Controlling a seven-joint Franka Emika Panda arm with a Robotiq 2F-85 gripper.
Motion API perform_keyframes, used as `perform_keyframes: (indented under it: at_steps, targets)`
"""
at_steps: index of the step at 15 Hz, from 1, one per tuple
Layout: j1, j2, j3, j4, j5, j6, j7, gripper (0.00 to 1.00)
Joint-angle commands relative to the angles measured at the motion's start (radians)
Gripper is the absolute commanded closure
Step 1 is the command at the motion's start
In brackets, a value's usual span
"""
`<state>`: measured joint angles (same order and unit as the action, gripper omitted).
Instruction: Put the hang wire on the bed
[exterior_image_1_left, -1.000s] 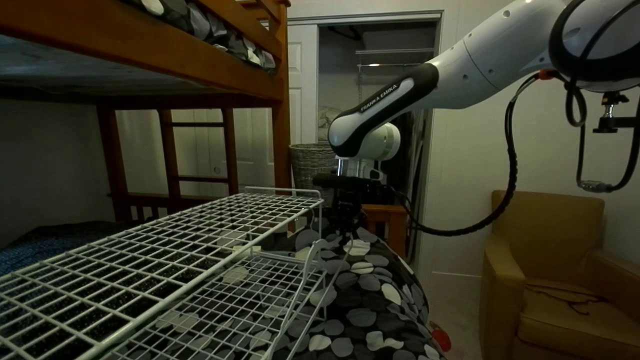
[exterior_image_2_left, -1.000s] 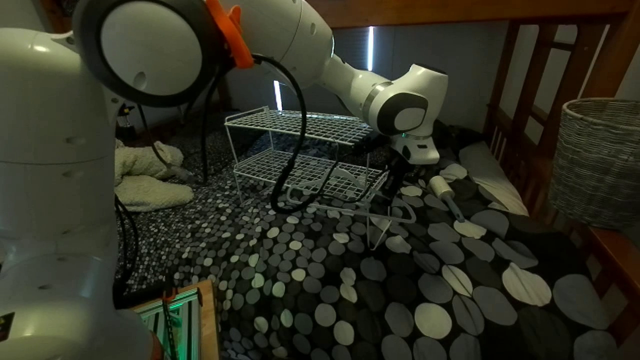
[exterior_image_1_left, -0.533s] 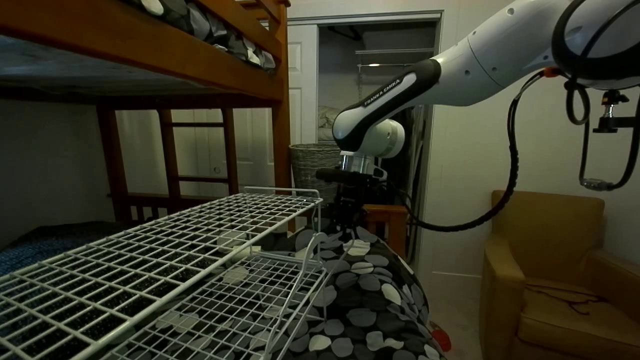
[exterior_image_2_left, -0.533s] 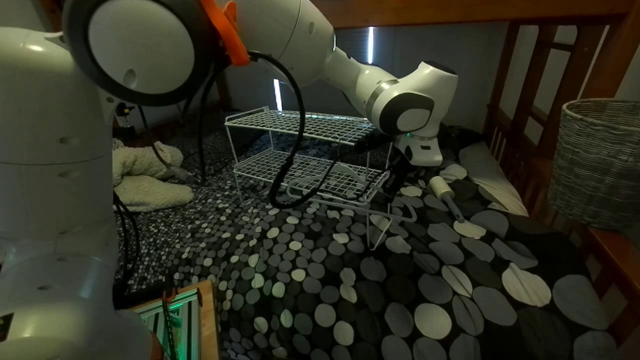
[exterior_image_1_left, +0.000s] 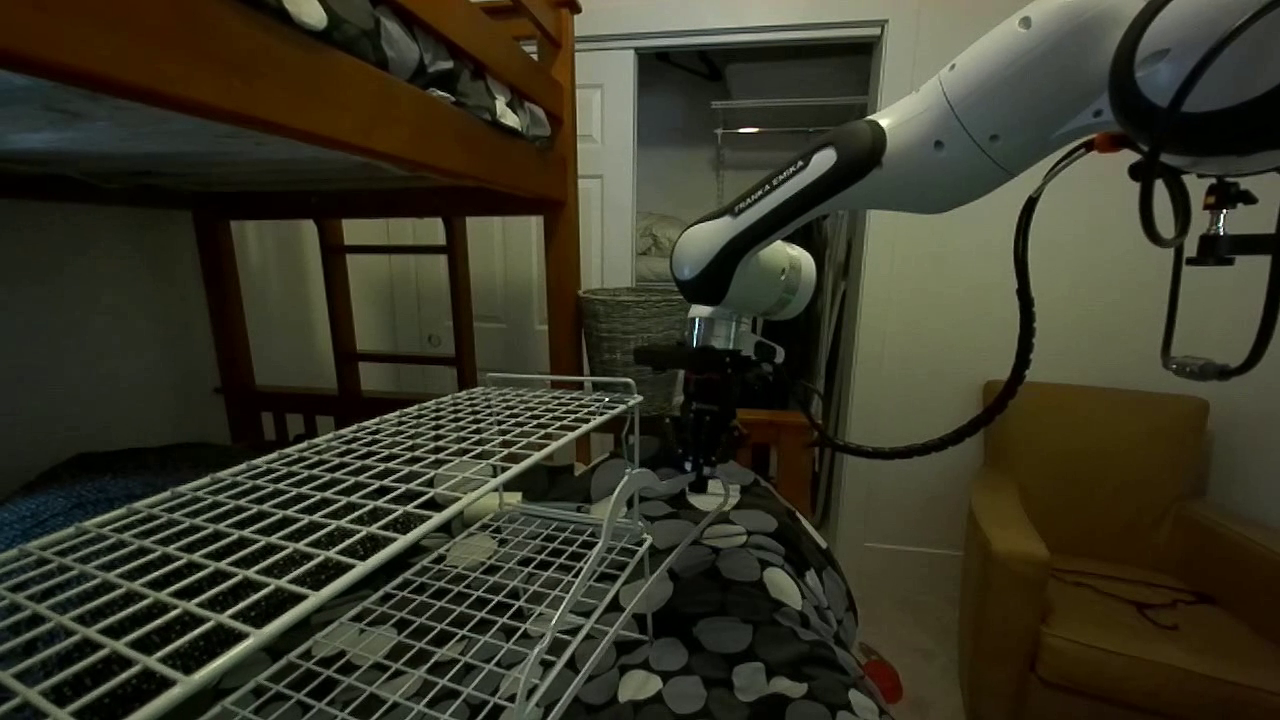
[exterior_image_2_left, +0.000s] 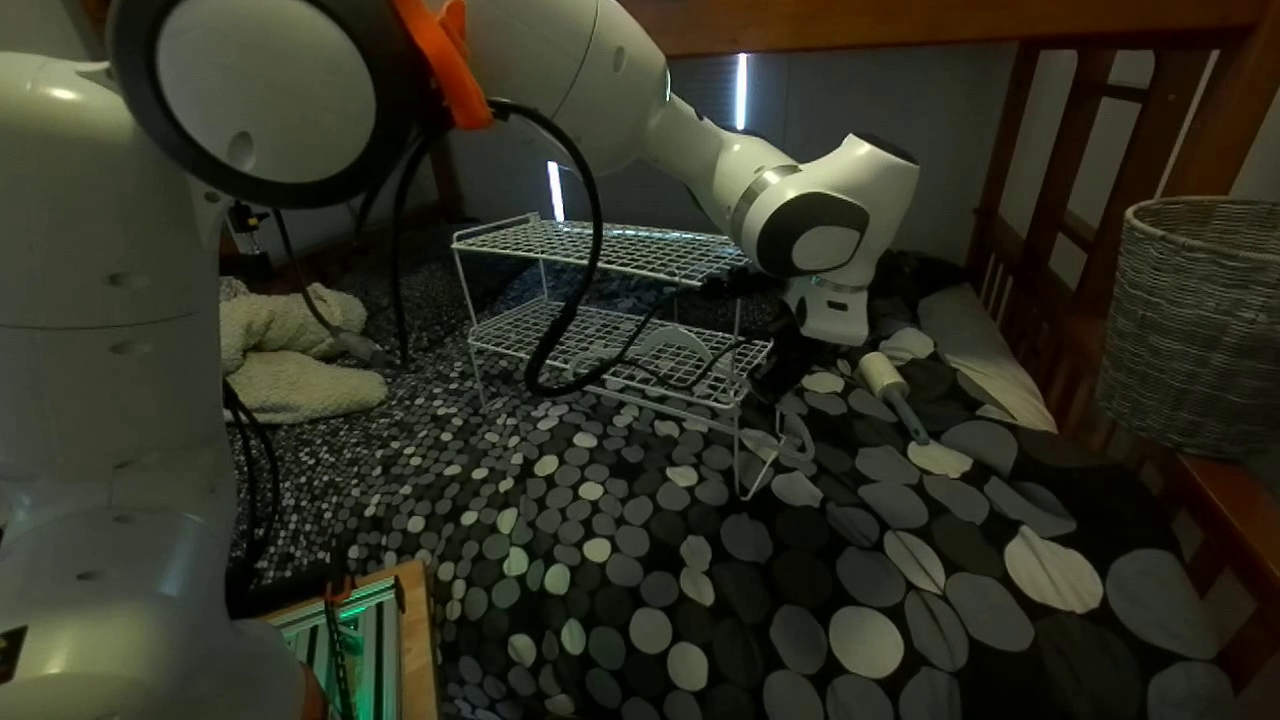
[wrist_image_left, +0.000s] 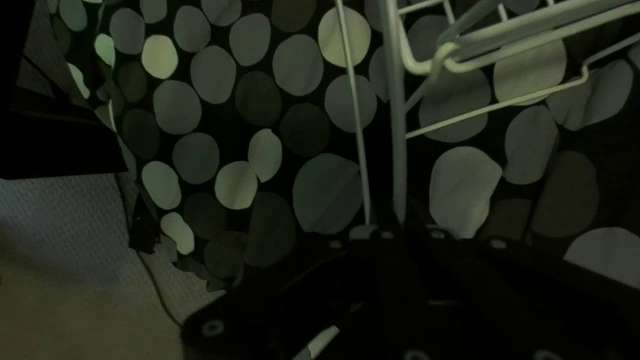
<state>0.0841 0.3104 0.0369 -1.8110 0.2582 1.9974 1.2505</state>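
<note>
One claw (exterior_image_1_left: 701, 469), one hanger (wrist_image_left: 398, 125), same height.

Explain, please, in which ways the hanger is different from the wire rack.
The claw grips the hanger, while the wire rack stands on the bed. The hanger is one slim frame; the wire rack has two grid levels. The hanger looks smaller than the wire rack. Both look white.

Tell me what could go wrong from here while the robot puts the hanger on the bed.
The hanger could snag on the wire rack: in the wrist view, one bar passes in front of the rack's leg.

It might twist or slip, since the gripper seems to pinch only slim bars.

It might also come down on the lint roller lying on the bed nearby.
</note>
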Motion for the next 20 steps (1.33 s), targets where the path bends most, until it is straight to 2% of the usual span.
perform_keyframes:
  at_steps: [1, 7, 12, 15, 20]
  targets:
    - [0.011, -0.039, -0.021, -0.038, 0.013, -0.075, 0.148, 0.99]
    - [-0.010, -0.046, -0.021, -0.033, 0.063, -0.179, 0.291, 0.99]
    - [-0.038, -0.054, -0.029, -0.037, 0.135, -0.294, 0.272, 0.99]
    - [-0.030, -0.064, -0.040, -0.060, 0.077, -0.284, 0.264, 0.99]
    - [-0.007, -0.096, -0.058, -0.105, -0.061, -0.243, 0.363, 0.99]
